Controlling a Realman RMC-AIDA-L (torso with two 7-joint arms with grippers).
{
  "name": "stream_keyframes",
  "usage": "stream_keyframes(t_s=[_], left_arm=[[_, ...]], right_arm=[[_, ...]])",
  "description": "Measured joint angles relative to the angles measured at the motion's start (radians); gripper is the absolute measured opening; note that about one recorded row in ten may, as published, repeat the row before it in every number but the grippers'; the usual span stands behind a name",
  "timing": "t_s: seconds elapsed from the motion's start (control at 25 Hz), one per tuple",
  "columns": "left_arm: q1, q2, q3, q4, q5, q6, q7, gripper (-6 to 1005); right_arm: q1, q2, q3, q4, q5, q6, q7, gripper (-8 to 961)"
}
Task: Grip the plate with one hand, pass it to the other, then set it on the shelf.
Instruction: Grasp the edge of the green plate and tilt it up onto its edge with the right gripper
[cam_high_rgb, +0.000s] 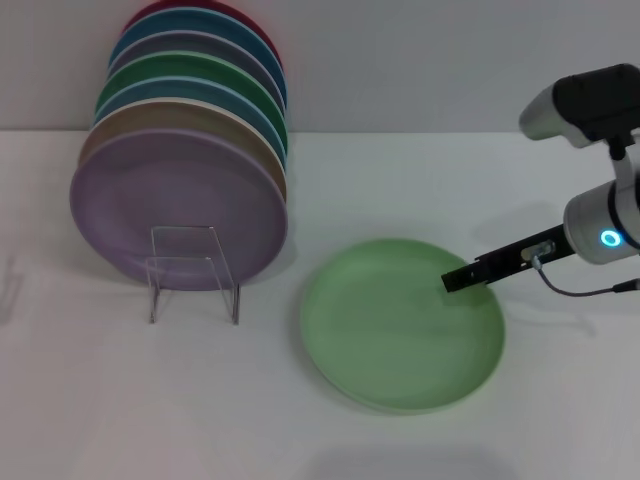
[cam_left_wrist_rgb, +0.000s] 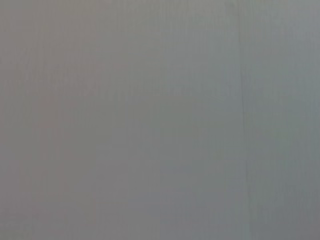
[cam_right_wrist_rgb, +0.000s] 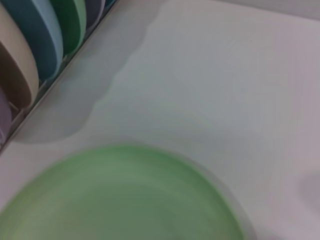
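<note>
The pale mint-green plate (cam_high_rgb: 402, 325) lies flat on the white table, right of centre. My right gripper (cam_high_rgb: 456, 280), black on a slim silver arm with a blue ring light, reaches in from the right, its tip over the plate's upper right part. The right wrist view shows the plate (cam_right_wrist_rgb: 120, 200) close below. The metal wire shelf (cam_high_rgb: 192, 270) stands to the plate's left and holds coloured plates. My left gripper is out of view; the left wrist view shows only a plain grey surface.
A row of coloured plates stands on edge in the shelf, a lilac one (cam_high_rgb: 175, 205) in front. The row also shows in the right wrist view (cam_right_wrist_rgb: 30, 45). A grey wall runs along the table's back edge.
</note>
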Motion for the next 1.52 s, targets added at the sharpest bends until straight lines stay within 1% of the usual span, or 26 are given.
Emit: stream_keyframes(t_s=[0.36,0.52,1.2,1.36,1.52], left_arm=[[0.000,0.000,0.004,0.000,0.000,0.000,0.000,796],[0.000,0.000,0.024,0.000,0.000,0.000,0.000,796],[-0.005,0.001,0.028,-0.005,0.000,-0.017,0.000,795],[-0.012,0.002,0.028,-0.007,0.000,-0.040,0.000,795],[-0.018,0.003,0.028,-0.009,0.000,-0.045,0.010,795]], right_arm=[[0.008,0.004,-0.007,-0.028,-0.019,-0.004,0.000,725],[0.010,0.006,-0.008,-0.051,-0.038,-0.014,0.000,711],[0.027,0.007,-0.007,-0.079,-0.035,-0.042,-0.001,650],[0.033,0.007,-0.007,-0.101,-0.032,-0.055,-0.003,412],[0.033,0.007,-0.007,-0.097,-0.031,-0.056,-0.006,275]])
